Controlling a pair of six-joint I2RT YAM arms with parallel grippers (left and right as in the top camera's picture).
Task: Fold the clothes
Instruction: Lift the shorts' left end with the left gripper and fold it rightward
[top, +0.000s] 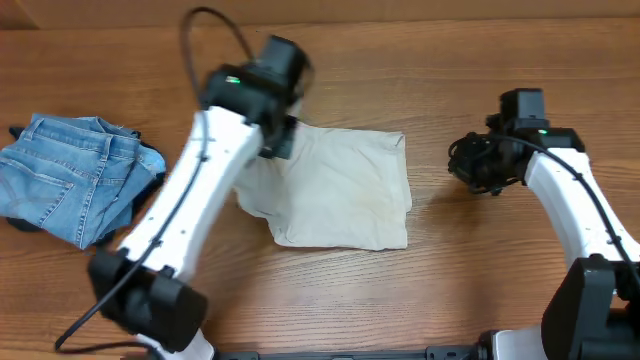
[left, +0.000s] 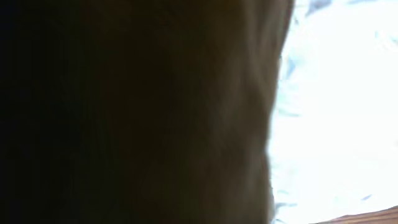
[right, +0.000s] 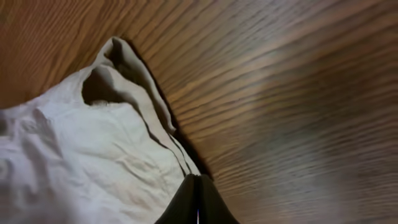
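Observation:
The cream shorts lie folded in a rough rectangle at the table's middle, with a faint yellowish stain. My left gripper is raised over their top-left corner. Its wrist view is almost all dark, with bright cloth at the right, so its jaws do not show. My right gripper is to the right of the shorts, apart from them. In the right wrist view its fingers are pressed together and empty, pointing at the shorts' waistband edge. The light-blue jeans lie crumpled at the far left.
The wooden table shows bare in front of and behind the shorts. My left arm runs diagonally between the jeans and the shorts.

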